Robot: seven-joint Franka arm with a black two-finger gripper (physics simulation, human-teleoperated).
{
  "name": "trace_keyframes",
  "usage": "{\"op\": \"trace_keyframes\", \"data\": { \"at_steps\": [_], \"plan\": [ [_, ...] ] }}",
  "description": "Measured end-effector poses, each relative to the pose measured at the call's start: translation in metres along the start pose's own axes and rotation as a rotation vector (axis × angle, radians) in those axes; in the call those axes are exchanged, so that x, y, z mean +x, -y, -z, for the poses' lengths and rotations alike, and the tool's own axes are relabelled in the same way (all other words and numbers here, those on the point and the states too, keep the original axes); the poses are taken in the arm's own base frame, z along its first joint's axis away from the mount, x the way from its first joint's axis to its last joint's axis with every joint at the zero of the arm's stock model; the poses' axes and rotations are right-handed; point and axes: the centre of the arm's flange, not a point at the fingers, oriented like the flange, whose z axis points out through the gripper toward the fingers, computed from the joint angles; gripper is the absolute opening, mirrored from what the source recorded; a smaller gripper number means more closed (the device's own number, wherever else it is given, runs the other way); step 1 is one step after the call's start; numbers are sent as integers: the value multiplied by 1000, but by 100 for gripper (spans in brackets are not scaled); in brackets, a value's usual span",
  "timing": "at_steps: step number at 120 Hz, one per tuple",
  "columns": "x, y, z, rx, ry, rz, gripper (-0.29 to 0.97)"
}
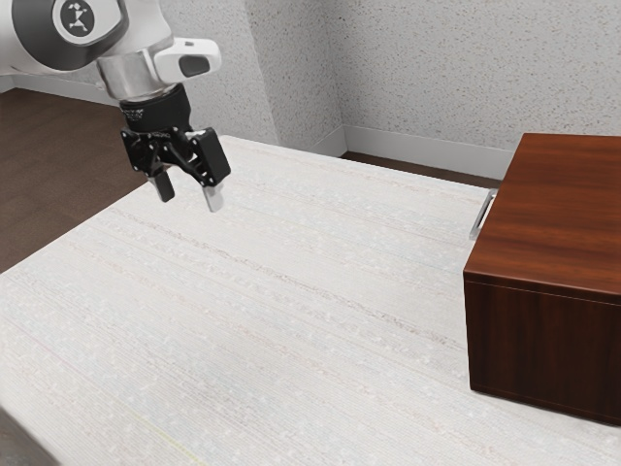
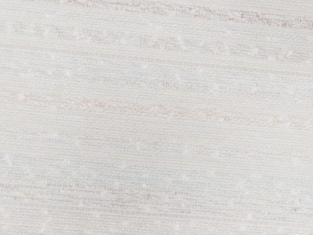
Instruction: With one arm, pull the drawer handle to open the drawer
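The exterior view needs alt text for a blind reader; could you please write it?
A black gripper hangs open above a pale table at the exterior view's upper left, well apart from a dark wooden drawer cabinet at its right. The cabinet's silver handle, on the side toward the gripper, is untouched.

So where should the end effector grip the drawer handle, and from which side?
Grip the drawer handle at the middle of its silver bar, coming from the exterior view's left. The bar stands off the cabinet face that looks toward the arm and seems to run level along it, so one finger above and one below should fit. The end effector hangs open, far off.
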Motion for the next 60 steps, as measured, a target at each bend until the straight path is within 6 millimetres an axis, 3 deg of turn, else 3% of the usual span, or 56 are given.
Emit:
{"op": "trace_keyframes", "data": {
  "at_steps": [21,36,44,50,60],
  "plan": [
    [-3,-7,6,18,-10,-16,68],
    [-44,-30,94,81,-189,-43,68],
    [-69,-47,129,103,-264,-64,68],
    [-86,-62,145,116,-298,-85,68],
    [-98,-98,153,116,-323,-161,68]
  ]
}}
